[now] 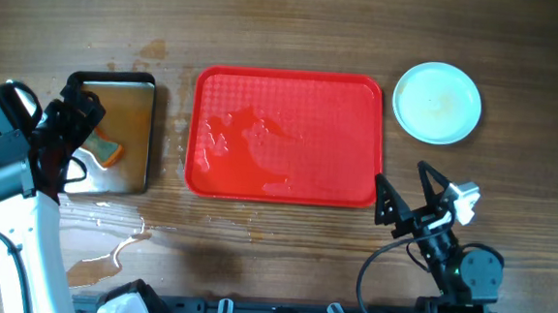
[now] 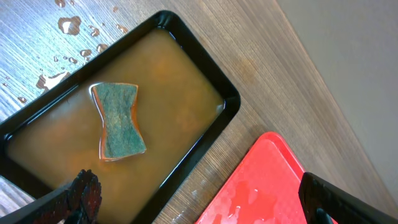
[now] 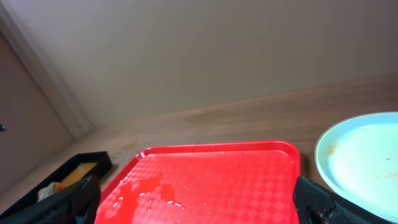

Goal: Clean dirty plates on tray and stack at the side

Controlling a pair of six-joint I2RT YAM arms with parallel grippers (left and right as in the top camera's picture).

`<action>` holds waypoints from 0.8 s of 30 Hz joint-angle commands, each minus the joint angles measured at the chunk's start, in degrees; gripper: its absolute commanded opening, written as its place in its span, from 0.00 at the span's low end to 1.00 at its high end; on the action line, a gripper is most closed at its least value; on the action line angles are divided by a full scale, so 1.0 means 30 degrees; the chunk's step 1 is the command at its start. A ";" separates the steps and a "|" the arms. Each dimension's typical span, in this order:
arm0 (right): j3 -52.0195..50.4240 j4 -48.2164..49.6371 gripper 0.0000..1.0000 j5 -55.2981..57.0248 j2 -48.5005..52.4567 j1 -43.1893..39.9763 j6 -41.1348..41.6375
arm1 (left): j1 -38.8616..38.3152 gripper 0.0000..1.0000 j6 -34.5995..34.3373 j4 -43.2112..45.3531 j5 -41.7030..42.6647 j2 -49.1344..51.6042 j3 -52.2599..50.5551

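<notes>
- Overhead view: the stack of round, shallow, pale mint-green plates reads as a single disc from above. I cannot tell how many it holds.
- The stack sits on the wooden table, ahead of the right gripper and slightly to its right, near but not touching.
- The large, flat, bright red plastic tray lies ahead-left of that gripper. Its near right corner is just beside the left finger.
- The tray carries no plates, only a film of water.
- The right gripper's fingers are spread wide with nothing between them. The right wrist view agrees: tray rim straight ahead, plate edge at the right.
- The left gripper is also spread wide and empty. It hangs over the black-rimmed metal pan of brown water.
- A green-faced, waisted sponge floats in the pan, just right of the left fingers.
- Deciding relation: the whole tray lies between the plates and the left gripper, so the right arm is plainly the nearer one.
- The plates are round, so there is no long axis to line up with.
- Judgement: cleaning and stacking look finished. The top plate shows a faint tinge, too slight to call.
</notes>
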 commanded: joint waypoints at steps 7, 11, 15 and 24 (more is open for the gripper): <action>-0.0175 -0.1100 1.00 0.4371 -0.2025 0.0080 -0.3599 | 0.0036 1.00 0.0095 0.0051 0.0102 0.0007 0.0131; -0.0168 -0.2266 1.00 0.7002 -0.2025 0.0073 -0.5821 | 0.0036 1.00 0.0095 0.0051 0.0102 0.0007 0.0131; -0.0168 -0.2222 1.00 0.7089 -0.2033 0.0073 -0.6397 | 0.0036 1.00 0.0095 0.0051 0.0102 0.0007 0.0131; -0.0168 -0.2259 1.00 0.6856 -0.2025 0.0073 -0.6885 | 0.0036 1.00 0.0095 0.0044 0.0102 0.0007 0.0131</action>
